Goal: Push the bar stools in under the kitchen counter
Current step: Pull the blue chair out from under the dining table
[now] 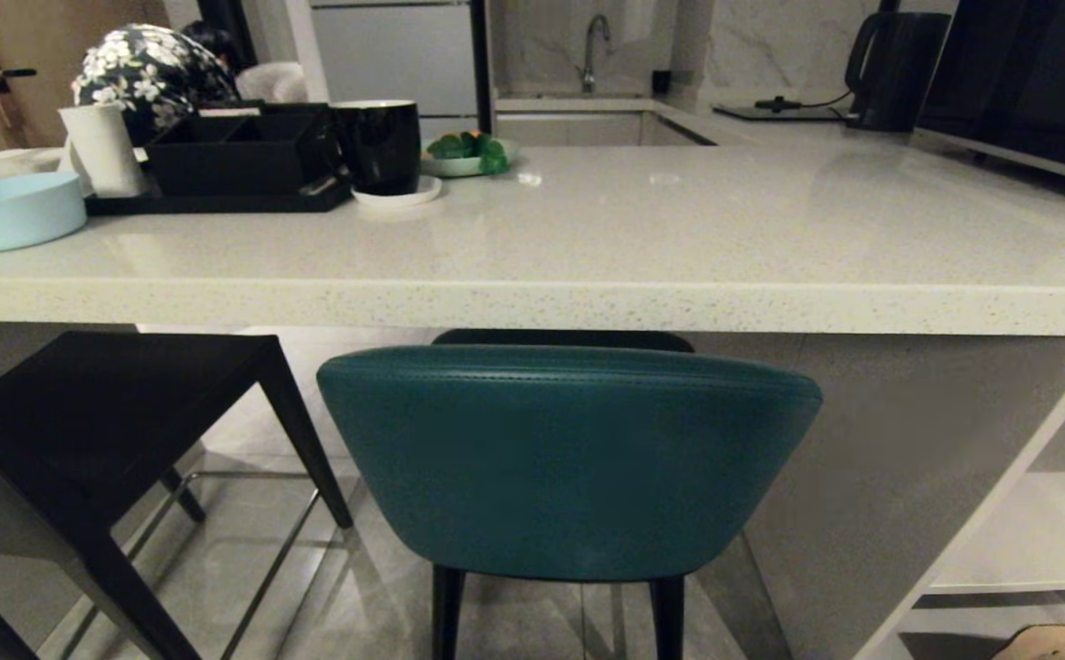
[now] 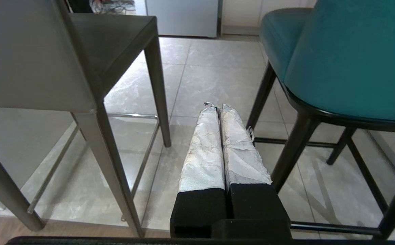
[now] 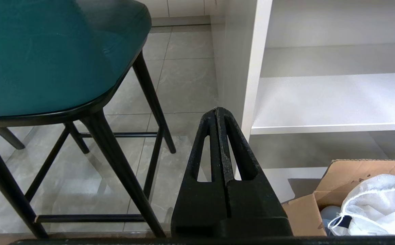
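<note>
The teal bar stool (image 1: 569, 458) stands straight ahead, its curved backrest just below the kitchen counter's (image 1: 532, 307) speckled stone edge. The dark grey-brown bar stool (image 1: 102, 431) stands to its left, its seat also partly under the slab. Neither arm shows in the head view. My left gripper (image 2: 217, 107), its fingers wrapped in white, hangs low and shut between the dark stool (image 2: 92, 61) and the teal stool (image 2: 347, 61), touching neither. My right gripper (image 3: 218, 110), black, is shut and empty between the teal stool (image 3: 48, 58) and the white shelves (image 3: 333, 98).
On the counter sit a pale blue bowl (image 1: 10, 211), a black tray with boxes (image 1: 230, 156), a black mug (image 1: 381, 147) and a small plate of greens (image 1: 468, 156). A microwave (image 1: 1027, 82) stands at the right. A cardboard box (image 3: 357, 200) with white cloth lies below the shelves.
</note>
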`<state>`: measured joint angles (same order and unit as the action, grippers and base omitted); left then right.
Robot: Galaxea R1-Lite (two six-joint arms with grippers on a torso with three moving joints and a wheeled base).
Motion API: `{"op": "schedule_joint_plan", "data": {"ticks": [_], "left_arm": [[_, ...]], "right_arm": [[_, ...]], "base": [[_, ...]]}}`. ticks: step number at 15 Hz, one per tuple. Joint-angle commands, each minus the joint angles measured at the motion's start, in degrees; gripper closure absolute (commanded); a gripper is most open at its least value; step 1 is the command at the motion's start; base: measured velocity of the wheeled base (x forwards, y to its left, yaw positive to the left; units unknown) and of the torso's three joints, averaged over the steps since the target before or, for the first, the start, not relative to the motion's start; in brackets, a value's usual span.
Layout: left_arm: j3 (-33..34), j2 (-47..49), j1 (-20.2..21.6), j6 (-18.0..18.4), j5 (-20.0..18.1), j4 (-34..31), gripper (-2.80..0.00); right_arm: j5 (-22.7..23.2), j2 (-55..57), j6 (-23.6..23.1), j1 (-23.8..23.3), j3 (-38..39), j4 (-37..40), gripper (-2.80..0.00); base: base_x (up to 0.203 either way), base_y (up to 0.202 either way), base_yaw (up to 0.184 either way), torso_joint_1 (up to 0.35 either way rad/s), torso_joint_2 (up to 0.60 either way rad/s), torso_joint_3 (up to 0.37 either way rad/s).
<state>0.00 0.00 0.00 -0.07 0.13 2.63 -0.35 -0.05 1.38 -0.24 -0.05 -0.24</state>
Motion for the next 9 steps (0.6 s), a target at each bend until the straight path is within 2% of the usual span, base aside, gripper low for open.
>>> {"op": "schedule_joint_plan", "data": {"ticks": [1, 9], "left_arm": [[1.05, 0.00, 0.00, -0.01, 0.00, 0.00, 0.00], [1.05, 0.00, 0.00, 0.07, -0.05, 0.00, 0.00]], "right_arm": [[-0.01, 0.05, 0.03, 0.04, -0.04, -0.05, 0.00], [-0.01, -0.04, -0.06, -0.02, -0.04, -0.02, 0.00]], "base": [[0.000, 0.000, 0.000, 0.000, 0.00, 0.000], [0.000, 0.000, 0.000, 0.000, 0.00, 0.000]]}}
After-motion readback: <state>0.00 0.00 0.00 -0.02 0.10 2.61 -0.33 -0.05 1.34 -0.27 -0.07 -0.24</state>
